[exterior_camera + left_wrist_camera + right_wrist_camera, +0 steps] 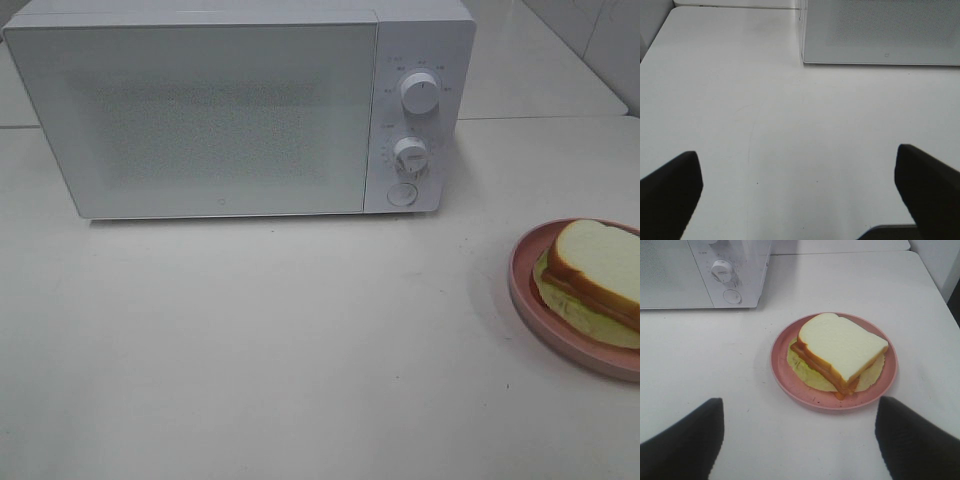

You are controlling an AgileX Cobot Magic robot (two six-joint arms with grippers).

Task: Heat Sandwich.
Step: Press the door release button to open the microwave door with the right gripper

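We see matt black, plastic-looking fingers on the left gripper (799,172) and right gripper (800,405). Between the left jaws the table (790,130) is smooth white with a low sheen and faint scuffs. Ahead of them the microwave (880,30) has a smooth white casing and a finely speckled door. Its knobs (419,92) are glossy white. Just ahead of the right jaws, the pink plate (778,360) is smooth and satin. The sandwich (842,342) has matt, spongy bread.

Bright, even, soft-shadowed light; slightly grainy pictures with washed-out whites.

White microwave (200,110) — speckled door; pink plate (525,290) — white-and-tan sandwich (600,265)
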